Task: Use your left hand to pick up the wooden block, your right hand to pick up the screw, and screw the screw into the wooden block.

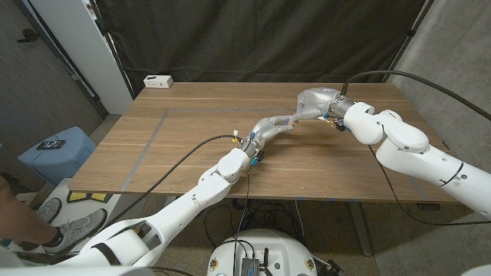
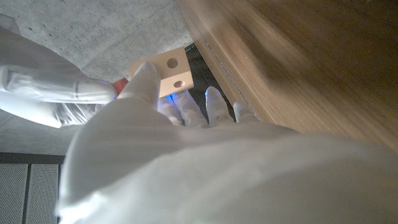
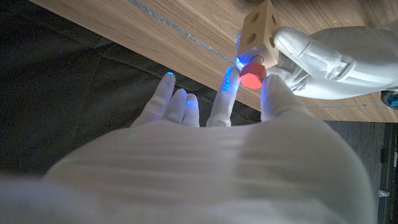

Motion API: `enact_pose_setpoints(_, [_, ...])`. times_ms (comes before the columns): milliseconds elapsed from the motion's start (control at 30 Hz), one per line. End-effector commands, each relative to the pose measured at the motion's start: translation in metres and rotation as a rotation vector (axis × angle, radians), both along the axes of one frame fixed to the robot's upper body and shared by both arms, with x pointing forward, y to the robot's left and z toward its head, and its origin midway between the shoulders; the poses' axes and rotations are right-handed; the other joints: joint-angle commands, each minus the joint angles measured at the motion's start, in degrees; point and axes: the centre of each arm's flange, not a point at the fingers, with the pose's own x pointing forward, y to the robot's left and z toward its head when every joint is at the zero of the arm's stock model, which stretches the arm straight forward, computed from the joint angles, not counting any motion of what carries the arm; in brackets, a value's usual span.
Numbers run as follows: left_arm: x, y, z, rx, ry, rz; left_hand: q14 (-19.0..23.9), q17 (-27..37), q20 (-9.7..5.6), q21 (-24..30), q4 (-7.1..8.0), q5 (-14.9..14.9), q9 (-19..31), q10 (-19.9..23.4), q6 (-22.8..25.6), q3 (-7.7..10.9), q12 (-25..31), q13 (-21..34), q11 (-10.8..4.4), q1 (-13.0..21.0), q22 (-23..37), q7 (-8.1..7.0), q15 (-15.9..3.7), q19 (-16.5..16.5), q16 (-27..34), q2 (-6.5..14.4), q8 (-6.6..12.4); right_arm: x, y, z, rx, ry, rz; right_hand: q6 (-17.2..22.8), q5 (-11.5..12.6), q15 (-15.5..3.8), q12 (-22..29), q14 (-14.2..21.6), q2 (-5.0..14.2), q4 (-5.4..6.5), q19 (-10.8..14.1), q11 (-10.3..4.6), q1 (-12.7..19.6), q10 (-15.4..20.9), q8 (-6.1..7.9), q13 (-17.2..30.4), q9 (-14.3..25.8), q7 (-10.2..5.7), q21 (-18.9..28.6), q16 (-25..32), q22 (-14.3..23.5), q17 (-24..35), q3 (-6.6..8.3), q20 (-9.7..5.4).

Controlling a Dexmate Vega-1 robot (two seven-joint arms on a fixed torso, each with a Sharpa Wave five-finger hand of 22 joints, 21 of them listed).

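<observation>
Block [image 3: 260, 32] held above the desk [image 1: 192, 153] middle, toward its far edge, gripped in left hand [image 1: 270, 128] fingers. Two round holes show, one on each of two block faces, in the left wrist view [image 2: 169, 68]. Screw [image 3: 253, 73], red head, sits against another block face, pinched by right hand [image 1: 316, 103] thumb and a finger; its other fingers spread apart. Both hands meet at the block. White box [image 1: 158, 80] at the far left corner.
</observation>
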Motion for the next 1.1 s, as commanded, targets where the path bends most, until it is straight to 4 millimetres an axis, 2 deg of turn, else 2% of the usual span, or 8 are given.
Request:
enact_pose_setpoints(33, [-0.0013,-0.0006,-0.0006,0.003,0.0,-0.004,0.0,0.17,0.53,0.53,-0.12,0.45,-0.07,0.41,0.45,0.44,0.3,0.05,-0.35,0.1,0.17,0.08,-3.88,0.03,0.13,0.63,0.48,-0.0021,0.001,-0.0004,0.006,-0.007,0.005,1.33,0.09,-0.39,0.35,0.75,0.04,-0.06,0.72,-0.13,0.87,0.67,0.82,0.11,0.45,-0.22,0.49,0.37,0.21,0.2,0.75,-0.05])
enact_pose_setpoints(500, [-0.0035,-0.0003,-0.0021,0.001,0.001,-0.002,0.06,0.17,0.57,0.54,-0.07,0.46,-0.07,0.44,0.39,0.48,0.32,0.04,-0.34,0.02,0.17,0.09,-3.82,0.05,0.14,0.68,0.45,-0.003,0.0027,-0.0023,0.018,-0.009,0.008,3.32,0.02,-0.83,0.41,1.34,0.05,-0.12,1.21,-0.73,1.54,0.99,2.25,0.15,1.16,-0.47,0.5,0.47,0.21,0.3,1.4,-0.47])
enact_pose_setpoints(833, [-0.0059,0.0006,-0.0042,-0.003,0.001,0.001,0.02,0.18,0.52,0.56,-0.09,0.48,-0.07,0.44,0.37,0.51,0.33,0.05,-0.34,0.06,0.18,0.09,-3.8,0.09,0.14,0.73,0.44,-0.0039,0.0043,-0.0037,0.034,-0.022,0.005,5.72,-0.07,-1.69,0.95,2.45,0.15,0.02,2.39,-1.57,1.8,2.58,3.84,0.17,1.84,-0.62,0.75,0.82,0.21,0.46,1.8,-1.2])
enact_pose_setpoints(1100, [-0.0079,0.001,-0.0054,-0.004,0.0,0.001,0.04,0.18,0.52,0.57,-0.04,0.49,-0.07,0.53,0.4,0.51,0.37,0.06,-0.34,-0.02,0.18,0.17,-3.77,0.14,0.15,0.75,0.46,-0.0047,0.0068,-0.0049,0.036,-0.034,-0.002,7.48,-0.19,-2.34,1.33,3.21,0.19,0.12,3.13,-2.19,1.91,3.76,4.49,0.14,1.54,-0.59,0.84,1.1,0.21,0.56,1.72,-1.61])
